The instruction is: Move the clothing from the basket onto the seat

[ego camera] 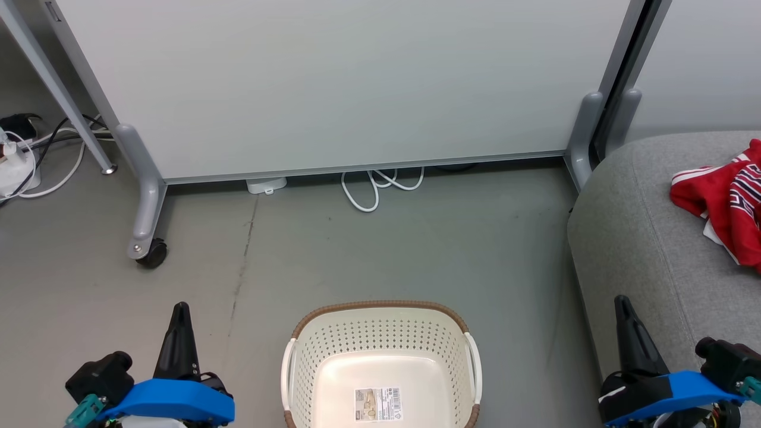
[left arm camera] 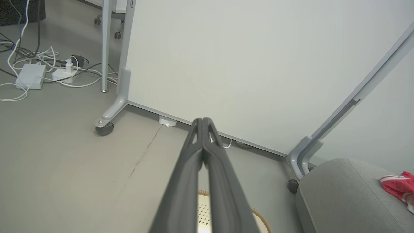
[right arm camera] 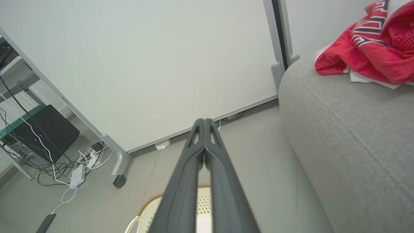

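Lying on seat (ego camera: 642, 238), seemingly crumpled: clothing (ego camera: 728, 202); basket (ego camera: 380, 307) on floor (ego camera: 357, 255).

Soft, even overhead light, fairly bright, no hard glare. Large pale matte partition panel (ego camera: 333, 83) showed a mild brightness gradient. Smooth grey floor (ego camera: 416, 249) carried faint diffuse shadows under the panel edge and beside the light grey fabric seat (ego camera: 648, 238). Cream-white perforated plastic basket (ego camera: 380, 336) had slight sheen on its bottom. Head view was sharp. Wrist views were wide-angle, posts splayed outward at the edges. Dark fingers of left end effector (left arm camera: 203, 120) and right end effector (right arm camera: 204, 120) blurred near the lens.
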{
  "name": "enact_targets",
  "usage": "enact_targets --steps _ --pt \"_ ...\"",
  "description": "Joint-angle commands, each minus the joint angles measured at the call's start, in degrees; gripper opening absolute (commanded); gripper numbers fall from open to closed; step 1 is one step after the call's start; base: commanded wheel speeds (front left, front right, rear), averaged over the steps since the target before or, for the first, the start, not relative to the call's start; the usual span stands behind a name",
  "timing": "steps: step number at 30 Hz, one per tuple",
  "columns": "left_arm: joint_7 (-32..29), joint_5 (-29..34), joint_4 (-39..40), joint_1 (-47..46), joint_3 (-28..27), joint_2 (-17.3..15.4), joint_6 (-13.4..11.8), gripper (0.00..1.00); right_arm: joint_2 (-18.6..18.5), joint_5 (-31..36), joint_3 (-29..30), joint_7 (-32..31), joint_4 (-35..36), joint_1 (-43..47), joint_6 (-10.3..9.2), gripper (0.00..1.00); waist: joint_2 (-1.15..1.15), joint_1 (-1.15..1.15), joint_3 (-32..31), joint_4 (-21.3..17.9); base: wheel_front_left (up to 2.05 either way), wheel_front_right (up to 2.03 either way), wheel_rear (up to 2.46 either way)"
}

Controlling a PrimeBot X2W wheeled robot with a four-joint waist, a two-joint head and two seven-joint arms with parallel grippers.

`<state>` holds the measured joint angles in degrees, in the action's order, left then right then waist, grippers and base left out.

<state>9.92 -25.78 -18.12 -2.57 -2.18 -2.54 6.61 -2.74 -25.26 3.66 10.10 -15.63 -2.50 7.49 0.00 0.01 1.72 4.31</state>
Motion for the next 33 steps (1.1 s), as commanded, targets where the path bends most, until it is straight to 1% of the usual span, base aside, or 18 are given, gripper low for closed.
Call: enact_targets --steps 1,15,33 --pt "-0.5 -2.2 1.1 -1.7 -0.4 -0.3 0.2 0.00 -0.1 -2.4 0.2 -0.4 1.0 -1.2 0.00 0.00 0.00 0.00 0.0 0.0 0.00 0.00 0.00" --pt "-3.6 -14.9 1.8 -2.2 -1.2 -0.3 0.4 0.00 -0.1 -15.2 0.7 -3.6 1.2 -1.9 0.00 0.00 0.00 0.00 -0.2 -0.6 0.00 0.00 0.00" --pt "-7.1 -28.8 2.5 -2.8 -2.1 -0.3 0.6 0.00 -0.2 -29.1 1.3 -7.1 1.4 -2.5 0.00 0.00 0.00 0.00 -0.5 -1.3 0.00 0.00 0.00"
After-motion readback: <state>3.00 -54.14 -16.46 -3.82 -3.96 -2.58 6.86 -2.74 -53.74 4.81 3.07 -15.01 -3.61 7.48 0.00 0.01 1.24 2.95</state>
